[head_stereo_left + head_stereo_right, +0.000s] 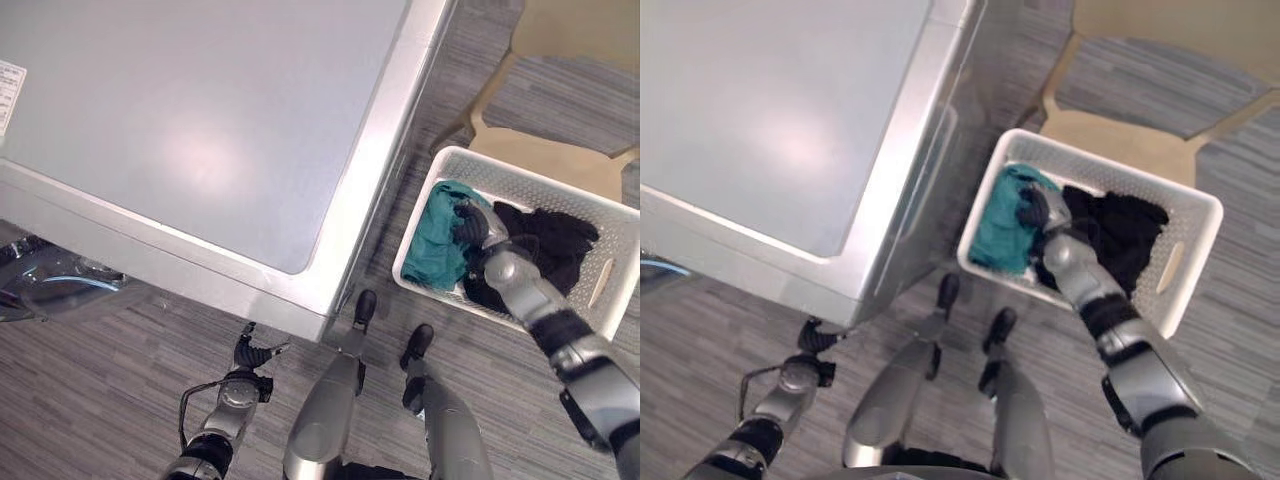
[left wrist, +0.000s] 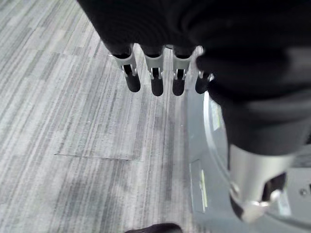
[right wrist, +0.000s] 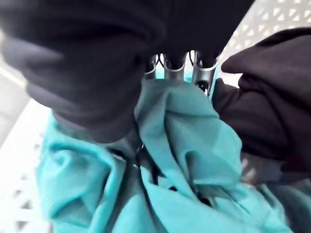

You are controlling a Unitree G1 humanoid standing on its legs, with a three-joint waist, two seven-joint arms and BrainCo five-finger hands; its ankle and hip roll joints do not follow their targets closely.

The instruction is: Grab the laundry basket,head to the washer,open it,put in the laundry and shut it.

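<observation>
The white laundry basket (image 1: 540, 180) stands on a chair to the right of the grey washer (image 1: 200, 130). A teal cloth (image 1: 440, 245) lies in its left end, with black clothes (image 1: 550, 240) beside it. My right hand (image 1: 472, 228) reaches down into the basket, where the two meet. In the right wrist view, its fingers (image 3: 204, 73) and thumb close on a bunched fold of the teal cloth (image 3: 184, 145), next to the black clothes (image 3: 272, 107). My left hand (image 1: 252, 355) hangs open and holds nothing, low before the washer's front corner, fingers (image 2: 155, 77) straight.
The washer's round glass door (image 1: 40, 285) stands open at the front left. A light wooden chair (image 1: 560, 150) stands under the basket. Grey striped carpet (image 1: 120, 390) lies before the washer.
</observation>
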